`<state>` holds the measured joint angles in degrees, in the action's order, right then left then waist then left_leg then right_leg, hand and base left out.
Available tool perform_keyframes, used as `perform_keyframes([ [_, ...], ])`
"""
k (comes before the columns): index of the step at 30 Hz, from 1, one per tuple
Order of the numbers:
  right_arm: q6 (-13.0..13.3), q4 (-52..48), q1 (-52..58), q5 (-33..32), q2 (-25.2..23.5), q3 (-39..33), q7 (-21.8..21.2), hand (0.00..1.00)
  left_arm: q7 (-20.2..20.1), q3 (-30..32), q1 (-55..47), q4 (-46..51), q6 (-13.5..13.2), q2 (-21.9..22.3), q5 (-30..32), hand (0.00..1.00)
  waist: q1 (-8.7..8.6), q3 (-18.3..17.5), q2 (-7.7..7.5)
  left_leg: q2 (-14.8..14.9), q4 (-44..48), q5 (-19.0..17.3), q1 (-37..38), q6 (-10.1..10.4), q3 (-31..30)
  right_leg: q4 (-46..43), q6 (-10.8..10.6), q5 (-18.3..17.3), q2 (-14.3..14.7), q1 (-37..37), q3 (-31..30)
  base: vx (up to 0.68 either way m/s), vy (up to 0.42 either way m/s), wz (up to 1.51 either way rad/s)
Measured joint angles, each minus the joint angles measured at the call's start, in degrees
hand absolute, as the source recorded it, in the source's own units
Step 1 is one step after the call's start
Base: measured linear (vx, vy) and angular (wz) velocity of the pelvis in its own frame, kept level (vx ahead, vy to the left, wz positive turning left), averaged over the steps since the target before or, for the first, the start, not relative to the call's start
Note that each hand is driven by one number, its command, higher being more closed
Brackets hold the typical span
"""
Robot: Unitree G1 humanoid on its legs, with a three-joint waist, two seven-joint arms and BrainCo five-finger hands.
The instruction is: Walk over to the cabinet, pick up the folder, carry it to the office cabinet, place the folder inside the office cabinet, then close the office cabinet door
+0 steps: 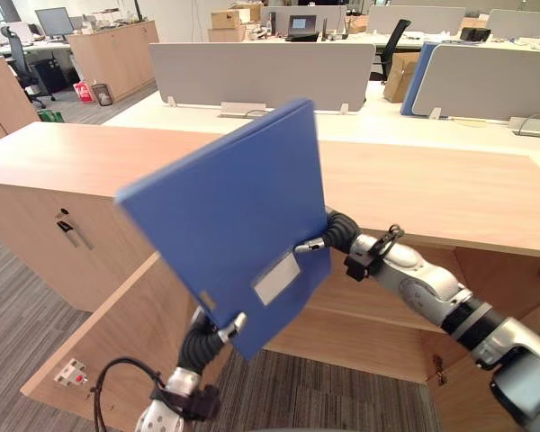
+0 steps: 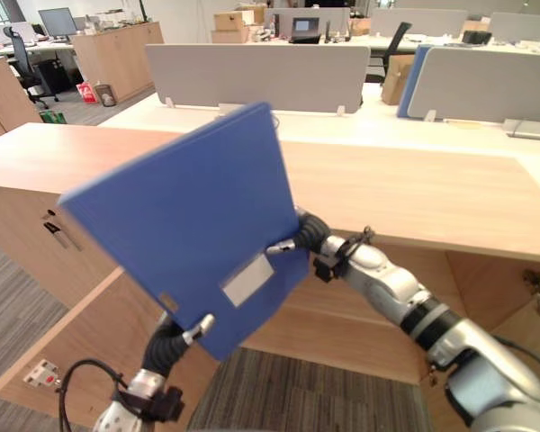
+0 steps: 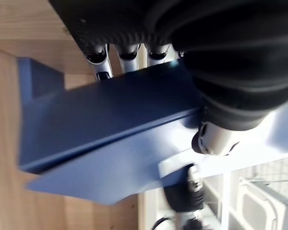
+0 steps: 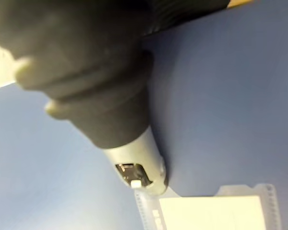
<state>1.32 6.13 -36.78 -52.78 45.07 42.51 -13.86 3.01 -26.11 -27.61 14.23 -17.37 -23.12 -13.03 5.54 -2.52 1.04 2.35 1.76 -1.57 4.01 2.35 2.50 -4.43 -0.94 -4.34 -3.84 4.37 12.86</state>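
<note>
Blue folder [image 1: 225, 207] held up between both hands before the open office cabinet [image 1: 369, 310]
Eye views: the folder is in the air, tilted, in front of the wooden worktop [image 1: 432, 193] and above the cabinet door [image 1: 117, 337], which stands open; the left hand [image 1: 231, 327] is opening at its lower corner, the right hand [image 1: 335, 229] grips its right edge beside the label pocket [image 1: 276, 280]; left wrist view: fingers [image 3: 102, 60] lie on one face and the thumb [image 3: 213, 139] on the other, opening around the folder; right wrist view: the right thumb [image 4: 137, 165] presses on the blue face just by the pocket, clamping that edge.
</note>
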Motion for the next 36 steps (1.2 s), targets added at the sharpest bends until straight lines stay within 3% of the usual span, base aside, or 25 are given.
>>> perform_keyframes([
  [2, 0.4, -3.6, -1.3, 7.0, 0.8, -0.1, -2.4, 1.0, -2.9, -3.1, 0.0, -3.1, 2.3, -0.2, 0.4, 0.0, -0.08, -0.1, 0.04, 0.0, -0.3, 0.0, 0.0, 0.0, 0.5, 0.0, 0.0, 0.2, 0.1, -0.5, -0.6, -0.01, 0.024, -0.14],
  [6, 0.7, -6.7, -1.3, 14.1, -0.1, 0.1, -4.7, 1.0, -6.5, -4.5, 1.1, -6.6, 4.6, -0.1, 0.7, 0.0, -0.12, 0.0, 0.09, 0.0, -0.5, 0.0, 0.0, 0.0, 0.9, 0.2, -0.1, 0.3, 0.1, -0.6, -0.9, -0.01, 0.019, -0.05],
  [13, 4.3, -7.1, 1.0, 27.8, -5.1, 2.5, -5.1, 1.0, -13.3, -4.7, 6.7, -24.2, 7.6, 2.9, -17.1, 0.0, -0.07, 0.0, 0.09, 0.6, -0.8, 0.0, 0.0, 0.0, 2.5, 1.2, 0.2, 1.0, 0.7, -1.1, -2.4, -0.01, 0.012, -0.11],
  [14, 5.4, -7.1, 2.4, 34.1, -6.6, 2.6, -4.3, 1.0, -13.5, -3.6, 7.6, -28.2, 8.4, 4.6, -19.3, 0.0, -0.06, 0.0, 0.09, 0.7, -0.7, 0.0, 0.1, 0.0, 3.0, 1.3, 0.3, 1.1, 0.9, -1.2, -2.8, 0.0, 0.01, -0.19],
  [18, 8.0, -3.5, 6.3, 54.8, -10.8, 2.5, -1.2, 1.0, -13.4, 1.5, 10.5, -41.7, 9.2, 9.6, -20.4, 0.0, -0.11, 0.4, 0.1, 1.1, -0.7, 0.0, 0.1, -0.1, 3.4, 1.5, 0.5, 1.4, 1.3, -1.3, -3.6, -0.02, 0.005, -0.11],
  [22, 9.6, 3.3, 8.5, 67.0, -12.4, 2.5, 0.7, 1.0, -12.5, 8.8, 12.5, -56.2, 9.9, 12.5, -18.1, 0.0, -0.12, 2.0, 0.26, 1.3, -0.6, -0.2, 0.7, 0.0, 4.3, 1.2, 0.6, 1.6, 1.6, -1.4, -4.6, -0.05, 0.013, -0.14],
  [26, 10.0, 15.3, 9.6, 78.6, -14.9, 2.6, 1.9, 1.0, -9.9, 21.1, 14.2, -68.7, 10.8, 13.8, -18.2, 0.0, 0.66, 5.0, 1.26, 1.7, 2.7, -2.2, -1.1, -0.1, 7.6, -2.7, 0.6, 1.6, 1.7, -5.5, -8.5, -0.09, 0.032, -0.46],
  [29, 9.8, 23.2, 9.4, 84.2, -16.7, 3.1, 2.5, 1.0, -7.5, 28.4, 14.4, -75.5, 11.1, 15.1, -15.8, 0.0, 1.71, 7.7, 2.05, 2.3, 6.2, -4.1, -2.3, -0.4, 11.9, -7.9, 0.2, 1.3, 1.5, -9.9, -11.0, -0.14, 0.054, -0.76],
  [34, 8.2, 33.6, 9.5, 86.6, -21.1, 3.5, 2.7, 1.0, -5.6, 33.6, 14.3, -78.5, 12.0, 15.0, -8.9, 0.0, 0.32, 9.5, 2.16, 3.0, 10.1, -6.1, -4.1, -1.3, 11.3, -12.3, -0.7, 0.7, 0.5, -12.5, -9.6, -0.16, 0.041, -0.06],
  [36, 7.5, 37.7, 9.9, 86.6, -23.6, 0.0, 2.8, 1.0, -5.4, 34.6, 14.5, -78.9, 12.2, 14.9, -6.6, 0.0, 0.05, 10.5, 1.89, 2.9, 10.9, -6.7, -3.7, -0.4, 9.4, -15.9, -0.8, -1.8, -2.6, -13.3, -5.6, -0.17, -0.014, 0.46],
])
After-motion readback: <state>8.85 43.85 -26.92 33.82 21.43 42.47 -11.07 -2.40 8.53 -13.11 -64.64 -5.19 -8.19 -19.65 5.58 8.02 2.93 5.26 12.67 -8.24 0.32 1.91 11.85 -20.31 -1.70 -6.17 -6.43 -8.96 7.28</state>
